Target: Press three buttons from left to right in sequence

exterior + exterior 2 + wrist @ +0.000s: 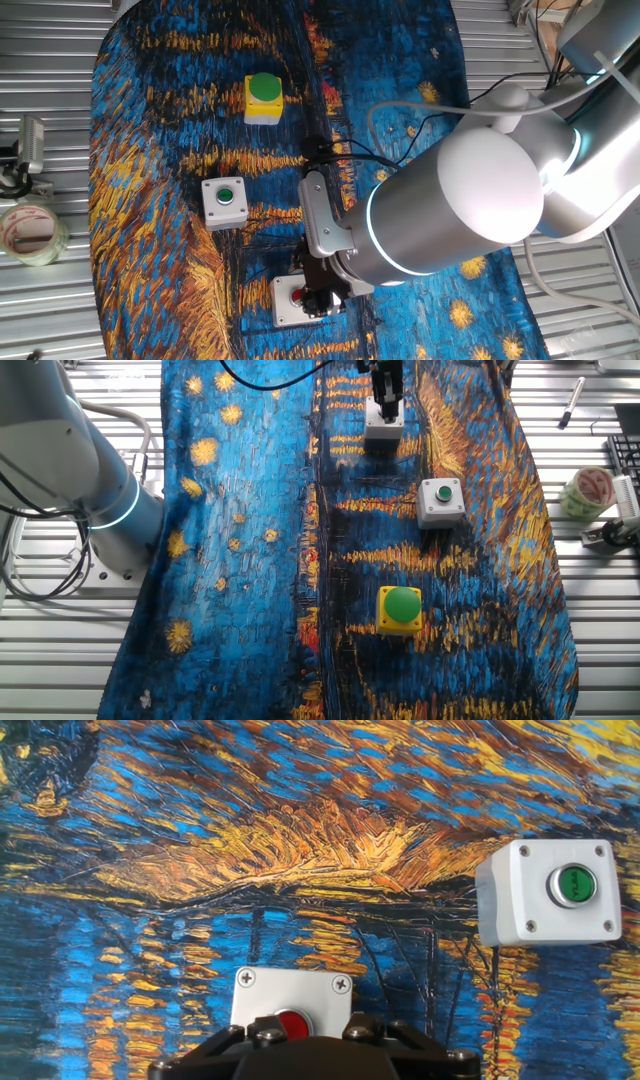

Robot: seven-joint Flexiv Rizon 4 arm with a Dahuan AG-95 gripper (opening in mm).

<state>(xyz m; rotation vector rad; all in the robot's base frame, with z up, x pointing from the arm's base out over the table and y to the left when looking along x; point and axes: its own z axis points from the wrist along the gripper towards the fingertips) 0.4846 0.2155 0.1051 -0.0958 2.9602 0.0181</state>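
Hovering right over the grey-white square box with the small red button (291, 1023); gripper (322, 298) partly open. Risk: off-centre descent, striking the housing instead.

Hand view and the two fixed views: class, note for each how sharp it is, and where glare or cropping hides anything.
Hand view: sharp, evenly lit; the red button box is cut off by the gripper body. One fixed view: the arm's white shell glares; the gripper hides part of the red box. The other fixed view: crisp; gripper cropped at the top.
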